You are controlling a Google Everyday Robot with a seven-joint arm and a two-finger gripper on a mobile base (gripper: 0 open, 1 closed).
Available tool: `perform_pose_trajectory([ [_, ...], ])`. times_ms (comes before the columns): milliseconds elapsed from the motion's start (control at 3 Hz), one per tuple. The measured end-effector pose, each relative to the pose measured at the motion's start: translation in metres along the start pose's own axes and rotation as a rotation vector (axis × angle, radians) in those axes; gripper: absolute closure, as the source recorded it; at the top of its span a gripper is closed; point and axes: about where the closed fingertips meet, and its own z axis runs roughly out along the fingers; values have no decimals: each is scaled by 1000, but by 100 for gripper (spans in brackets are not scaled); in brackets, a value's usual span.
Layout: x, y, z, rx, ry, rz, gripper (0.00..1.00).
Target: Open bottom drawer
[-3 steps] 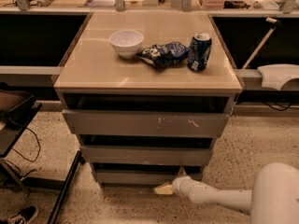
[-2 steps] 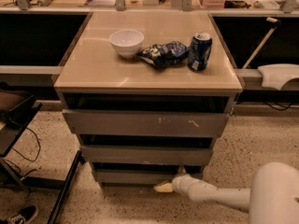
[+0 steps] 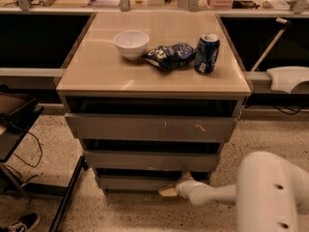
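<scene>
The cabinet has three grey handleless drawers. The bottom drawer is the lowest, with a plain flat front close to the floor; a dark gap shows above its top edge. My gripper reaches in from the lower right on a white arm. Its tan tip sits at the right end of the bottom drawer's front, at or just under the top lip. Above are the middle front and the widest front with white scratch marks.
On the cabinet top stand a white bowl, a crumpled chip bag and a blue can. A black stand and cable are at the left, a shoe at bottom left. Speckled floor lies in front.
The gripper has shifted slightly left along the bottom drawer's right end. The drawer front looks much the same.
</scene>
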Motion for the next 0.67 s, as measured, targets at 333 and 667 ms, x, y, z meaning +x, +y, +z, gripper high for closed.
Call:
perform_pose_trajectory([
  [333,-6,-6,16,53,32,-51,0],
  [667,-4,-5,17,48,29,-45,0],
])
